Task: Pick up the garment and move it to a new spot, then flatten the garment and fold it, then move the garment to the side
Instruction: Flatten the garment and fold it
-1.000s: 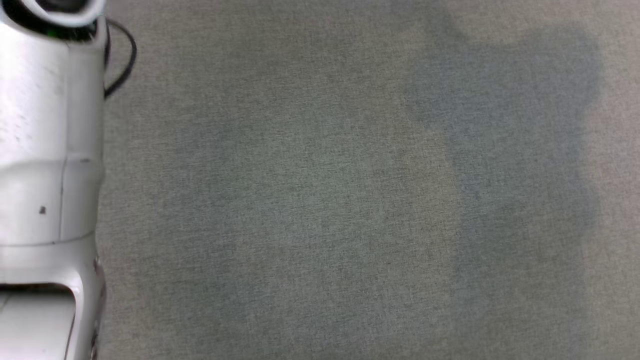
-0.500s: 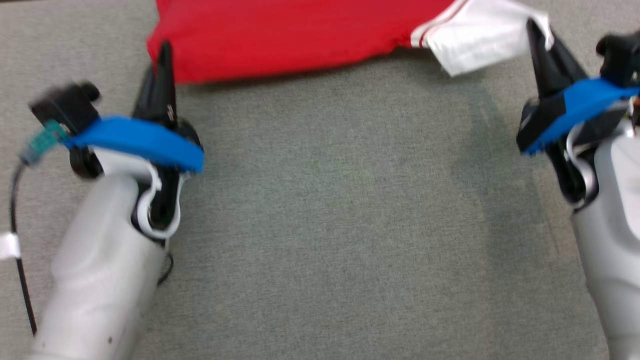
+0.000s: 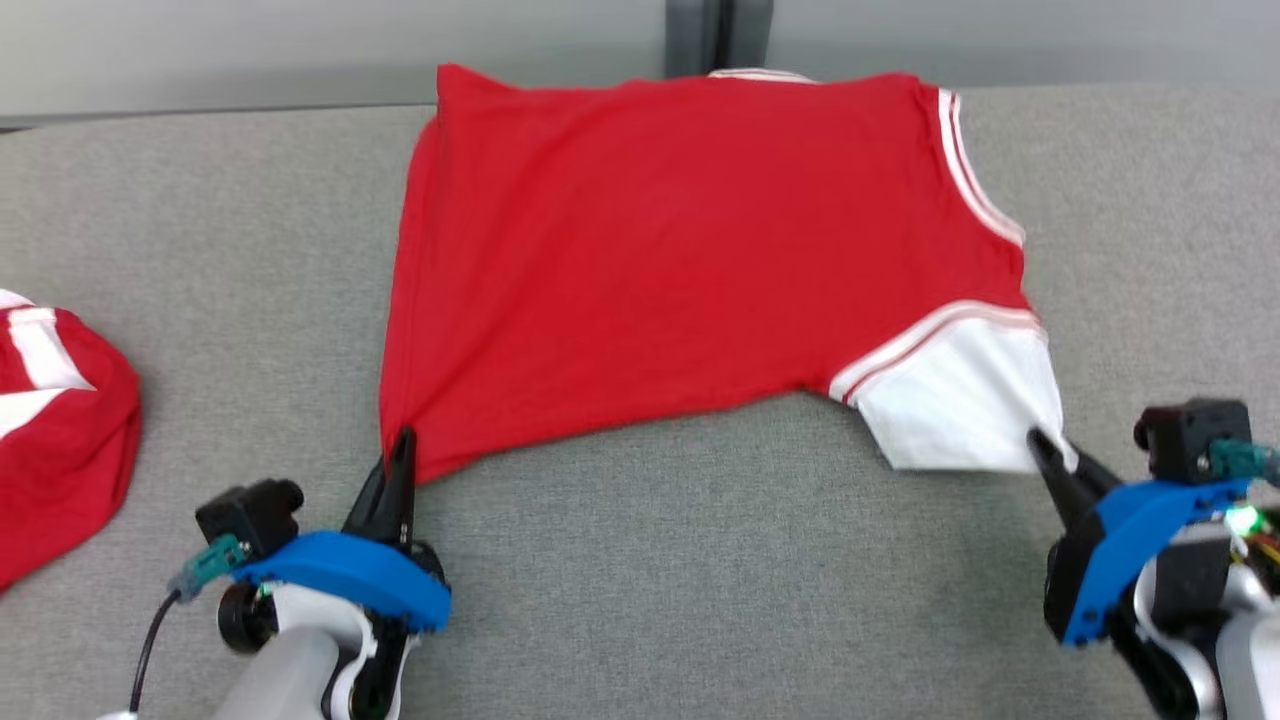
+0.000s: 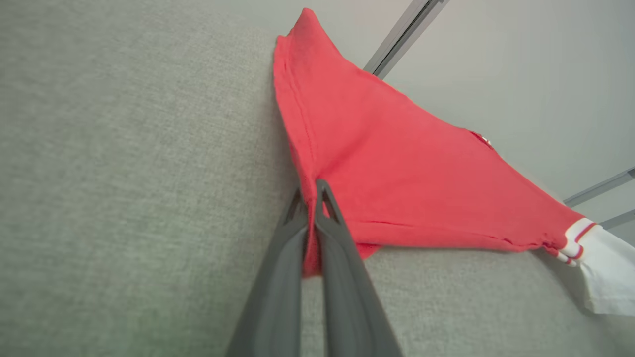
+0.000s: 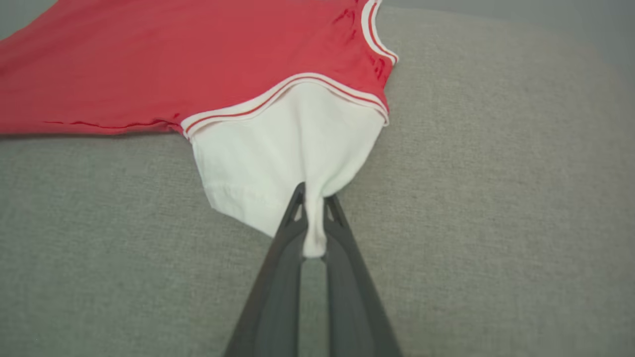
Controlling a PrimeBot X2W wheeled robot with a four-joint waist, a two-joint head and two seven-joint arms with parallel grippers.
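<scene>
Holding red cotton T-shirt with white striped sleeve, spread on grey woven tabletop: pinched tight at red hem corner by left gripper, at white sleeve edge by right gripper. Flattening: pull both corners low, evenly, outward; avoid bunching.

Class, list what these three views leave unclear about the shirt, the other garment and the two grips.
Other garment: head view, cut off by the left edge; its kind is unclear.
Striped trim at the red shirt's far edge: head view, mostly hidden behind the shirt; collar or cuff, cannot tell.
Left gripper, right gripper: wrist views, the shut fingers cover how much cloth is caught.
</scene>
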